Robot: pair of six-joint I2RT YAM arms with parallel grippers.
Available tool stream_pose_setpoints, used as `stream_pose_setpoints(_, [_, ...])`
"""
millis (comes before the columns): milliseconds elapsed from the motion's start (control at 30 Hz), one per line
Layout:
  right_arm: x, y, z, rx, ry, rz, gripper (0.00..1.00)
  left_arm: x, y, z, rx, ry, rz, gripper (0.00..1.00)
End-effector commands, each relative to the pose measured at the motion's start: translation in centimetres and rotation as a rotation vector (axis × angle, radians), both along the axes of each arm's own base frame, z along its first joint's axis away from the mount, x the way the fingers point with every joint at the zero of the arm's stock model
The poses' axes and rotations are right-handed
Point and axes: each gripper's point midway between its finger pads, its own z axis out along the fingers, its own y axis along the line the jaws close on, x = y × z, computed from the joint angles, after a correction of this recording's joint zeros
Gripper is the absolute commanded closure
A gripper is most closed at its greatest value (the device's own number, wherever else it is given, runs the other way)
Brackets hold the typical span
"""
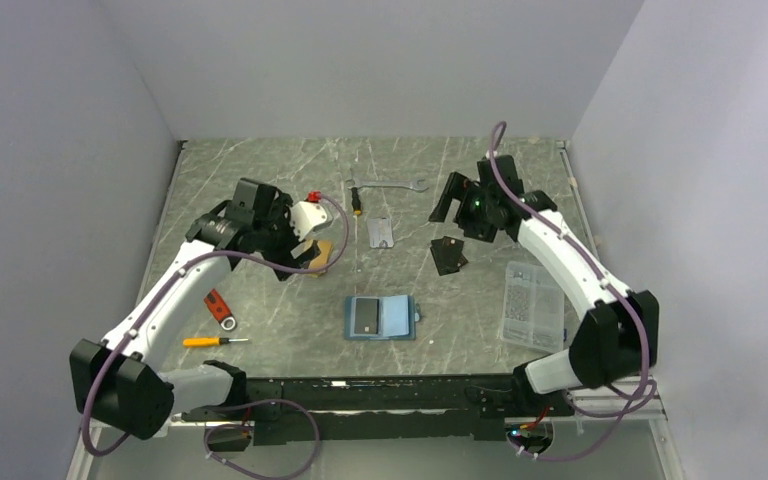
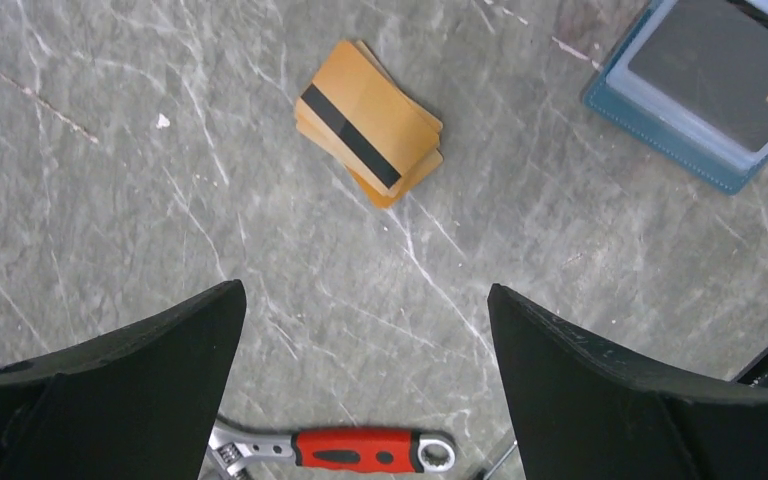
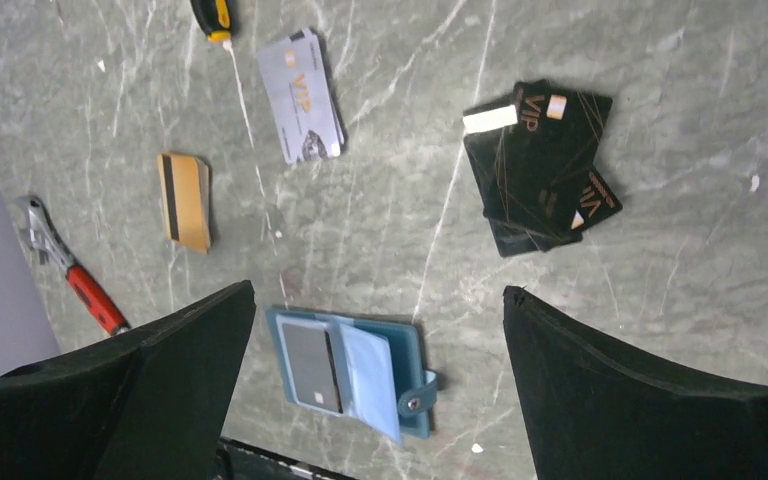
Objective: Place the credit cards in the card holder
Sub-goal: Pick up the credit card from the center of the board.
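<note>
Hovering empty, fully spread: left end effector (image 2: pixel 362 292) near orange-gold cards (image 2: pixel 368 122), right end effector (image 3: pixel 378 292) near dark cards (image 3: pixel 545 160).

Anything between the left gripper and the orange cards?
Nothing: in the left wrist view only bare table lies between the open left gripper and the orange cards.

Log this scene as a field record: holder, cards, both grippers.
card holder: lying open
grey card: tucked in the holder
gold cards: small stack, outside the holder
black cards: loose overlapping pile, outside the holder
silver card: flat, alone
left gripper: jaws open, empty, above the gold cards
right gripper: jaws open, empty
</note>
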Motion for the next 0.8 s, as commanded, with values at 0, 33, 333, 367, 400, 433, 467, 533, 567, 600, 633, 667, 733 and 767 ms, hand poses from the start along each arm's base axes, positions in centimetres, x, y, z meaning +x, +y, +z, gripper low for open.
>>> stream_pose_setpoints(0, [1.3, -0.5, 1.2, -0.047, 0.062, -0.003, 0.04, 0.3, -1.6, 1.1, -0.073, 0.035, -0.058, 0.02])
stream_pose_setpoints(33, [1.8, -0.6, 1.4, -0.051, 0.068, -0.006, 0.04, 0.4, -1.6, 1.0, -0.073, 0.04, -0.06, 0.03])
stream_pose_setpoints(333, [2.2, -1.6, 1.6, -0.017, 0.051, -0.048, 0.04, -0.2, -2.4, -0.5, -0.092, 0.11, -0.102, 0.05])
stream_pose_setpoints(367, [1.9, -1.7, 1.1, -0.01, 0.057, -0.055, 0.04, -0.3, -2.5, -0.7, -0.095, 0.121, -0.098, 0.06])
stream_pose_setpoints(400, [1.6, -1.8, 0.8, -0.004, 0.057, -0.06, 0.04, -0.5, -2.4, -0.9, -0.095, 0.131, -0.094, 0.07])
stream_pose_setpoints(433, [1.3, -1.8, 0.3, 0.0, 0.062, -0.067, 0.04, -0.7, -2.5, -1.0, -0.102, 0.144, -0.092, 0.07])
stream_pose_setpoints(467, [1.1, -2.0, 0.0, 0.0, 0.071, -0.074, 0.04, -0.8, -2.5, -1.1, -0.106, 0.147, -0.085, 0.07])
stream_pose_setpoints(533, [0.7, -2.3, -0.7, -0.006, 0.088, -0.09, 0.03, -1.1, -2.4, -1.4, -0.11, 0.148, -0.073, 0.07])
stream_pose_setpoints(567, [0.5, -2.5, -1.0, -0.008, 0.095, -0.097, 0.04, -1.1, -2.3, -1.4, -0.113, 0.149, -0.062, 0.07])
stream_pose_setpoints(600, [0.3, -2.6, -1.2, -0.008, 0.098, -0.105, 0.04, -1.1, -2.2, -1.3, -0.115, 0.151, -0.042, 0.07])
stream_pose_setpoints(633, [-0.1, -2.5, -1.3, 0.001, 0.097, -0.106, 0.02, -1.2, -2.1, -1.1, -0.116, 0.152, -0.023, 0.06])
stream_pose_setpoints(667, [-0.4, -2.4, -1.2, 0.019, 0.082, -0.099, 0.01, -1.5, -1.9, -0.9, -0.116, 0.16, -0.013, 0.05])
stream_pose_setpoints(733, [-1.2, -2.3, -1.0, 0.037, 0.069, -0.09, 0.0, -2.2, -1.6, -0.5, -0.121, 0.169, 0.009, 0.03])
stream_pose_setpoints(767, [-1.6, -2.3, -1.1, 0.035, 0.071, -0.079, 0.0, -2.6, -1.5, -0.3, -0.125, 0.169, 0.014, 0.02])
